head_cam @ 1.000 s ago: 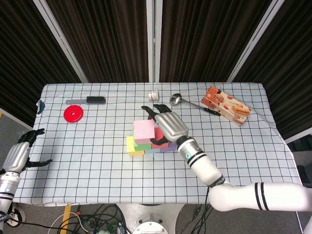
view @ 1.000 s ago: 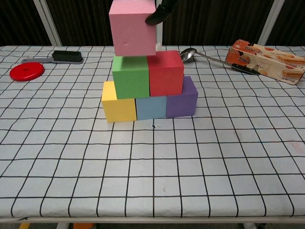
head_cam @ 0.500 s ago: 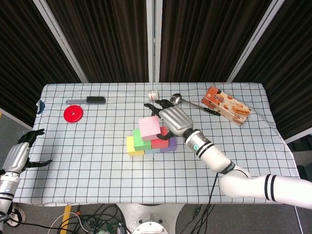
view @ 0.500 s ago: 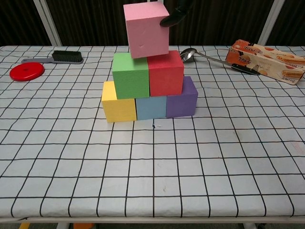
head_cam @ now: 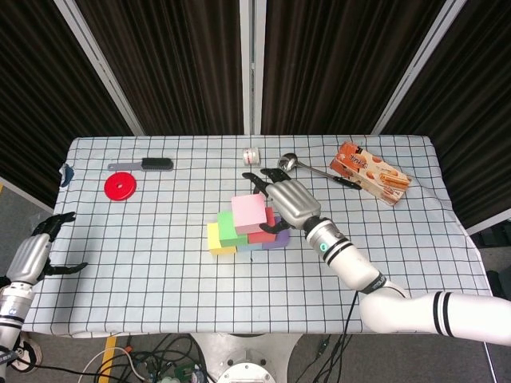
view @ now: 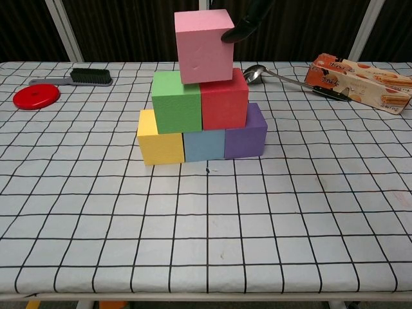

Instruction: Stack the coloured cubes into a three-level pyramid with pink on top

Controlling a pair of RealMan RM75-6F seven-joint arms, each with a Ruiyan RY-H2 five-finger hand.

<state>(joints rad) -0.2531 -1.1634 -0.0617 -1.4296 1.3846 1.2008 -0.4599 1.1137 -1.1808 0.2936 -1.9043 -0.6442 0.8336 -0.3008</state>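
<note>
The pink cube [view: 203, 46] sits slightly tilted over the seam between the green cube [view: 176, 102] and the red cube [view: 224, 98]. Under those stand the yellow cube [view: 159, 138], blue cube [view: 203, 145] and purple cube [view: 246, 132] in a row. My right hand [head_cam: 289, 201] holds the pink cube [head_cam: 249, 213] from its right and far side; in the chest view only a dark fingertip [view: 248, 22] shows at the cube's upper right corner. My left hand [head_cam: 36, 251] hangs at the table's left edge, fingers apart, holding nothing.
A red disc [head_cam: 120, 187] and a black brush [head_cam: 148, 164] lie at the back left. A small roll [head_cam: 252, 155], a spoon [head_cam: 307, 167] and a cracker box [head_cam: 371, 172] lie behind and to the right of the stack.
My right hand has carried the pink cube rightward, from above the green cube to over the green-red seam, and lowered it. The left hand has stayed still.
</note>
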